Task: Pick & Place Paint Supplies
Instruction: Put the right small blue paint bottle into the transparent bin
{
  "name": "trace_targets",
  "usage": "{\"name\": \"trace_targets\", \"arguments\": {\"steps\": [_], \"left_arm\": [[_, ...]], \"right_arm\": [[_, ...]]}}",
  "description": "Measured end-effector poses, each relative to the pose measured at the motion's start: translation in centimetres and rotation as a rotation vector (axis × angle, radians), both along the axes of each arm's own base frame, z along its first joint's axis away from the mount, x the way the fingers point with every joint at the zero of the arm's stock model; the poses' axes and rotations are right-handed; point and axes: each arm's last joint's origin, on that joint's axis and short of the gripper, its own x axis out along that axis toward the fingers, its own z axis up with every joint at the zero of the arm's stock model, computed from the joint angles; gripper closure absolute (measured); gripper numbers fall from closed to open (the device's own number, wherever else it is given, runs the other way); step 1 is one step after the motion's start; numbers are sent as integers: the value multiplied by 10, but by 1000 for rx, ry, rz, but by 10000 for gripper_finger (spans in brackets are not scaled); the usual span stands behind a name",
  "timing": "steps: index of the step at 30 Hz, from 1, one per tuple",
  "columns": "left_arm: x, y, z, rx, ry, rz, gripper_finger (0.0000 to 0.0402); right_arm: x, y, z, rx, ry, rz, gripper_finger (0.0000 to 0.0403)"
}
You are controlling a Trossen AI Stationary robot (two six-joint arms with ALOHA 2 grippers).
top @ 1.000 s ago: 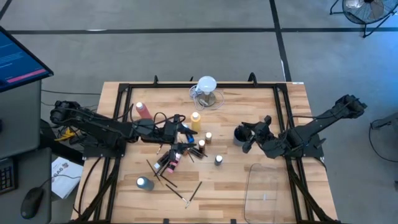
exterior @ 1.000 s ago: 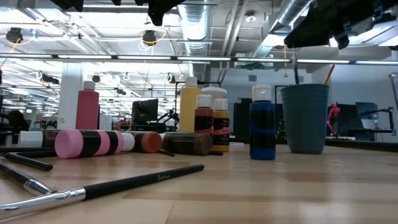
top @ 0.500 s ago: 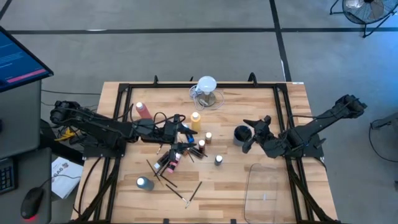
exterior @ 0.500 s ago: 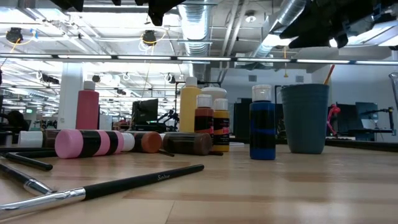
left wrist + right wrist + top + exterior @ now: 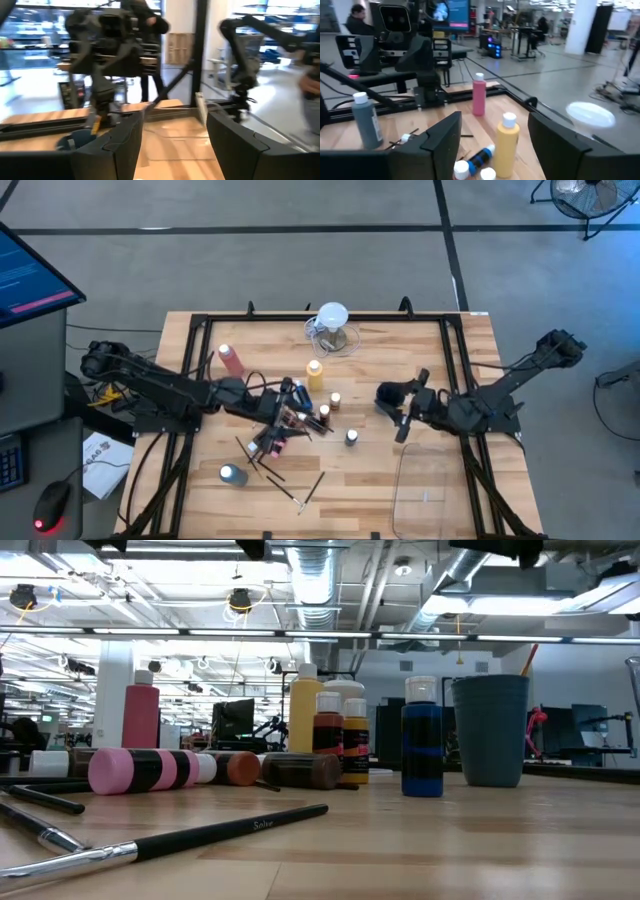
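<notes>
Near the middle of the table (image 5: 420,345), seen from above, the left gripper (image 5: 296,392) hovers over the cluster of small paint bottles (image 5: 322,413), open and holding nothing. At three o'clock from the cluster, the right gripper (image 5: 403,411) is also spread and empty, beside the dark cup (image 5: 386,393). The yellow squeeze bottle (image 5: 314,372) stands at twelve o'clock of the cluster, the pink squeeze bottle (image 5: 230,358) at ten, and paintbrushes (image 5: 305,490) lie at six. Only the low view shows the cup upright beside a blue bottle (image 5: 422,738). The right wrist view alone shows a person (image 5: 356,19) seated beyond the table.
</notes>
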Motion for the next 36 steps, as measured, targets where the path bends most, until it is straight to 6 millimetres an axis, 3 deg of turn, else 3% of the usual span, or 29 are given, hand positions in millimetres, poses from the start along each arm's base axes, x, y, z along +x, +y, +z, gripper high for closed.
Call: {"name": "trace_targets", "arguments": {"steps": [19,26,36], "left_arm": [[-19,-52,1,-81,28,-220,192],[-32,-82,13,-70,-12,-314,192],[-47,-102,9,-41,26,-127,192]], "right_arm": [[29,-25,7,-55,-33,451,226],[66,-24,13,-68,21,589,240],[125,-18,12,-122,333,582,251]]}}
